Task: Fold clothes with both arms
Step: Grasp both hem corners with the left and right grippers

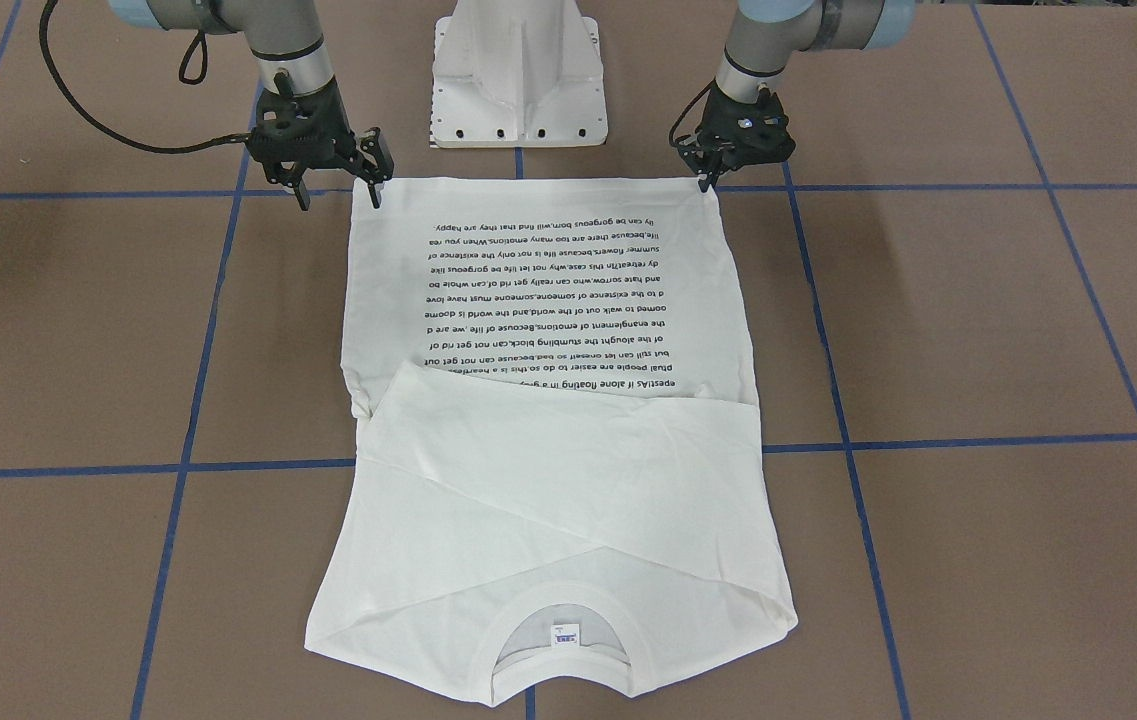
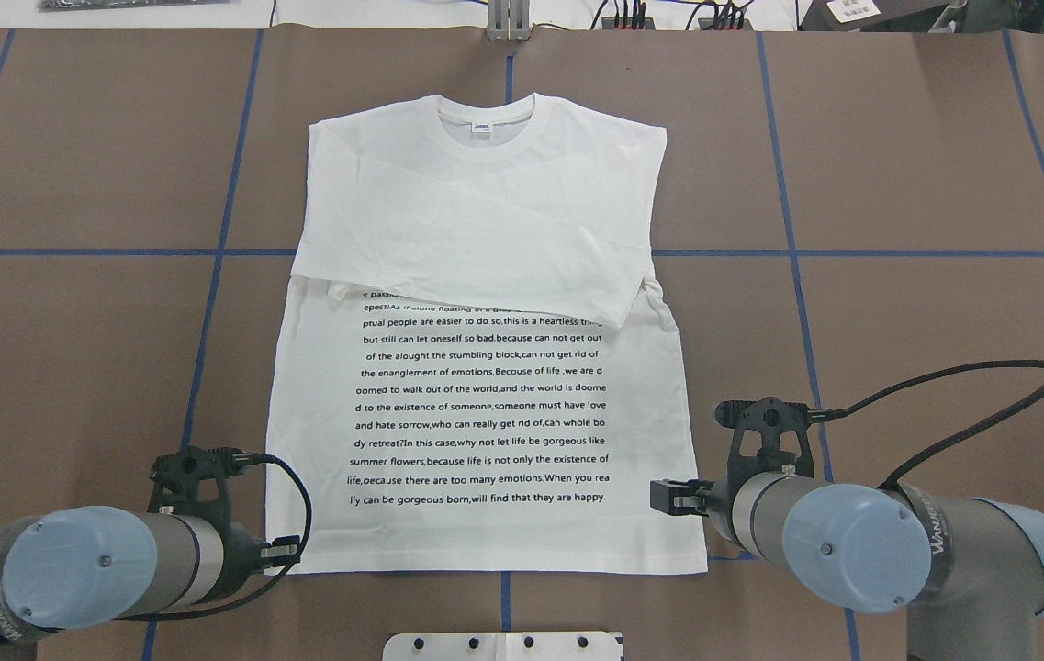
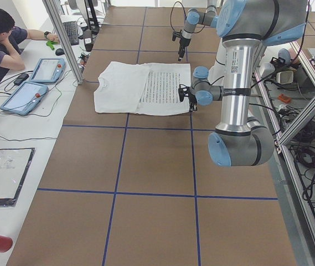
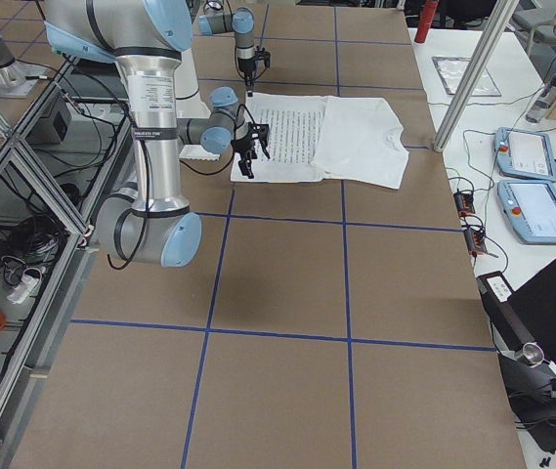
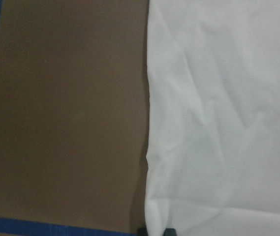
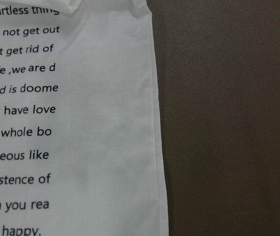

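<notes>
Right gripper (image 1: 340,204) is hanging open over one near hem corner (image 2: 694,562), left gripper (image 1: 706,182) is hovering narrowed at the other — grasping or not, can't tell — and the T-shirt (image 2: 485,413) is lying on the worktop (image 2: 898,321), running lengthwise away to its collar (image 2: 485,117).

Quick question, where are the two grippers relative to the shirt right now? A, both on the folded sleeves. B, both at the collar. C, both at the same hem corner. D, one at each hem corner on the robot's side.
D: in the front-facing view the left gripper and the right gripper each sit at a separate hem corner of the T-shirt, on the robot's side.
</notes>
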`<state>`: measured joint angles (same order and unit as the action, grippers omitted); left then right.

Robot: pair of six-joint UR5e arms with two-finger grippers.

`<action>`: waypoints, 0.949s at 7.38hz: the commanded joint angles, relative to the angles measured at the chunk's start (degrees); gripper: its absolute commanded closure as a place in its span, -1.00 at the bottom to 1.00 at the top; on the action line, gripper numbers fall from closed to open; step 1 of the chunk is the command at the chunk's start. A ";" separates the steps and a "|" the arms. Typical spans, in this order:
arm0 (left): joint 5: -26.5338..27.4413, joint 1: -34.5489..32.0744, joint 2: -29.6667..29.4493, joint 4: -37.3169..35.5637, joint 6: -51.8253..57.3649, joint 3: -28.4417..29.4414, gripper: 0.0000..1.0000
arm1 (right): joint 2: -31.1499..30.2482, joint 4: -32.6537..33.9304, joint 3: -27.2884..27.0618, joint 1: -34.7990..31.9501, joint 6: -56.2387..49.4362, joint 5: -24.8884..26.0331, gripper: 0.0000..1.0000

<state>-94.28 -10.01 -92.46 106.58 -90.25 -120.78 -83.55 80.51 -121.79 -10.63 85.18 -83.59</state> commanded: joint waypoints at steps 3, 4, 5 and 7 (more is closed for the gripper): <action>-1.34 0.08 -0.62 -4.19 1.30 -3.15 1.00 | -0.12 -0.09 1.64 6.66 7.70 5.69 -0.43; -1.34 0.16 -0.70 -4.19 1.30 -2.98 1.00 | -0.12 -0.09 1.99 7.46 7.98 5.98 -0.25; -1.34 0.16 -0.71 -4.10 1.30 -2.97 1.00 | -0.73 -0.09 2.08 7.82 7.99 5.98 -0.21; -1.34 0.16 -0.71 -4.01 1.30 -2.97 1.00 | -1.00 -0.09 2.08 8.52 8.68 6.15 -0.16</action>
<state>-95.62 -9.85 -93.16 102.52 -88.95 -123.76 -84.38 80.42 -119.75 -2.51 93.33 -77.58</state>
